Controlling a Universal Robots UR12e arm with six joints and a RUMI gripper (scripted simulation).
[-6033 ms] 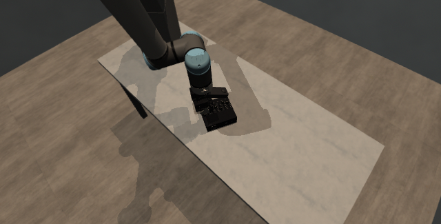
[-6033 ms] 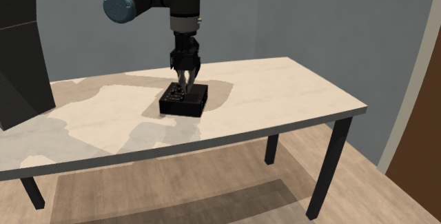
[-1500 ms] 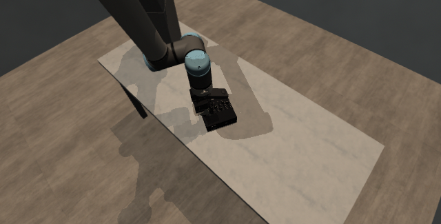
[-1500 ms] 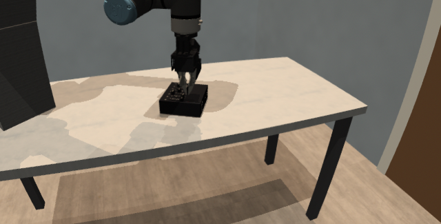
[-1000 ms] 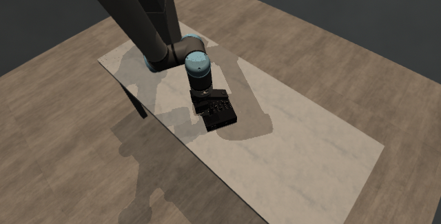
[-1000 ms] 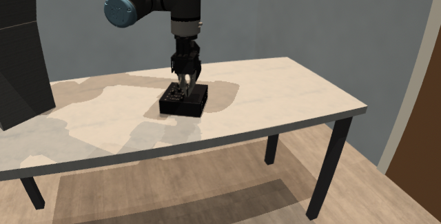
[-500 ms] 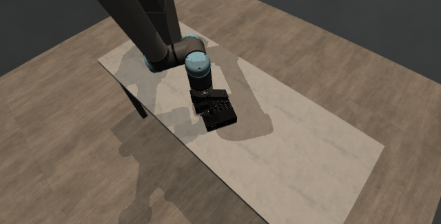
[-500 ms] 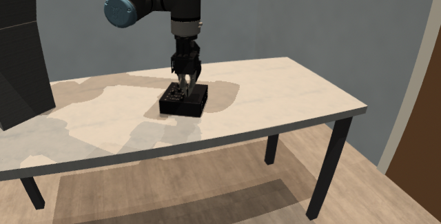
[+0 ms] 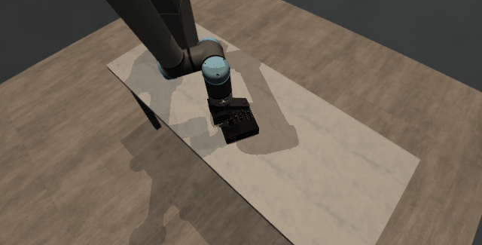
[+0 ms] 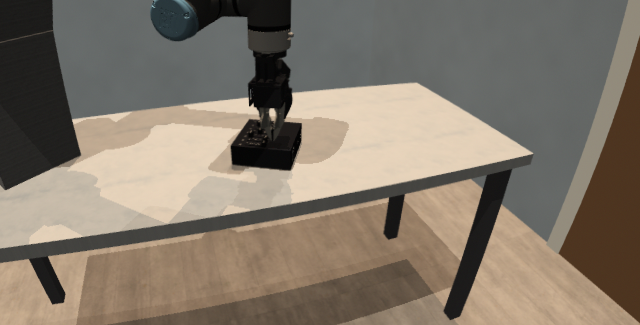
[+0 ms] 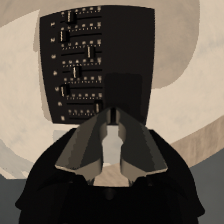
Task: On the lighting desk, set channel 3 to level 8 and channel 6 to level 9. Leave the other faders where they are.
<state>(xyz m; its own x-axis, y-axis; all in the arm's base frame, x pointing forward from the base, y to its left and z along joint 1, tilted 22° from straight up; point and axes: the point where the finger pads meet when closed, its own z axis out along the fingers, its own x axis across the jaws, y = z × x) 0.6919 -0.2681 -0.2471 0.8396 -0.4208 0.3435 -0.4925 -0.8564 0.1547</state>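
Six fader knobs show on the black lighting desk (image 9: 242, 131) (image 10: 260, 157) (image 11: 129, 45), a boxy unit on the pale table (image 9: 339, 162) (image 10: 400, 130).
The knobs stand at uneven heights along parallel slots beside small pale marks, too blurred to read surely; the other side is plain. The gripper (image 9: 221, 124) (image 10: 272, 137) (image 11: 113, 108) points down at the desk, fingertips pressed together, holding nothing.

One lighting desk (image 9: 242, 131) (image 10: 261, 157) (image 11: 129, 45) with six visible fader knobs (image 11: 90, 52) sits between the long edges of one bench (image 9: 339, 177) (image 10: 400, 135) (image 11: 15, 125), under two fingers (image 10: 265, 119).
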